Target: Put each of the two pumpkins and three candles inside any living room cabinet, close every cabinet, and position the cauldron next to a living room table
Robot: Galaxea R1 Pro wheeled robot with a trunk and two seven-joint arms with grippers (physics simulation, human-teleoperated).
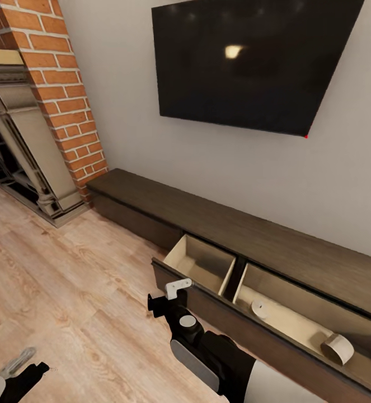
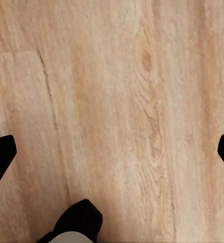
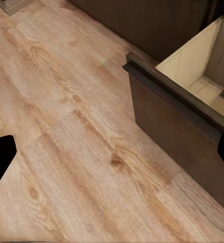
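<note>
While your right gripper [image 1: 178, 287] hangs open and empty by the cabinet's [image 1: 207, 221] open drawer [image 1: 275, 330], two candles [image 1: 261, 308] lie inside well apart; your left gripper [image 1: 17, 361] is spread over bare floor [image 1: 67, 280], holding nothing. No writing is readable.

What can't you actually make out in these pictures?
- Head view: the open drawer runs off the right edge, so anything further in is cut off.
- Head view: the two candles inside are too small for detail.
- Head view: the left end effector is blurred near the edge.
</note>
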